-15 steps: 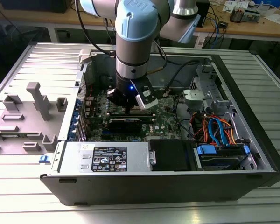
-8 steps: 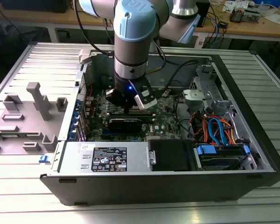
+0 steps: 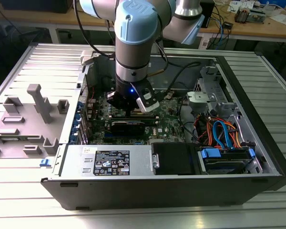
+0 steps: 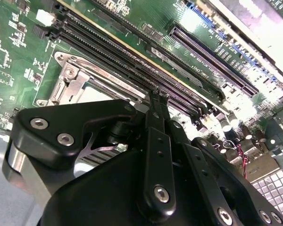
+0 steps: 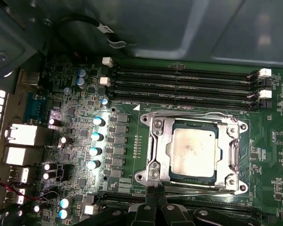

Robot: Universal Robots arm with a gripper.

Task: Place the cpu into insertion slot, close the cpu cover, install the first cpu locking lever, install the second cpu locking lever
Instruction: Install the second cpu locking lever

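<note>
- Far on the exterior view's left: grey plastic fixtures [image 3: 35, 102], standing on the ribbed metal table [image 3: 19, 210], apart from the computer.
- Just beside them: open computer case [image 3: 181, 191], lying on its side, with a labelled silver power supply [image 3: 109, 162] along the near wall.
- In the middle: grey and pale-blue arm [image 3: 133, 43], reaching straight down into the case over the green motherboard [image 3: 169, 125].
- At its tip: gripper [image 3: 128, 112], low above the board.
- In both wrist views: black fingers drawn together, tips meeting, nothing seen between them; gripper [image 5: 156, 190] [image 4: 155, 98] at the edge of the socket, opposite the long black memory slots [image 5: 179, 82].
- In the first wrist view: cpu [image 5: 192, 153] lying flat in the insertion slot [image 5: 243, 126], dull silver top facing up.
- Around it: cpu cover [image 5: 156, 141] folded down, chip showing through its window.
- Along the socket edge nearest the fingertips: thin metal rod [image 5: 198, 191]; touching the tips or not, impossible to tell.
- On the exterior view's right: drive bay with blue and orange cables [image 3: 224, 133], well apart from the gripper.
</note>
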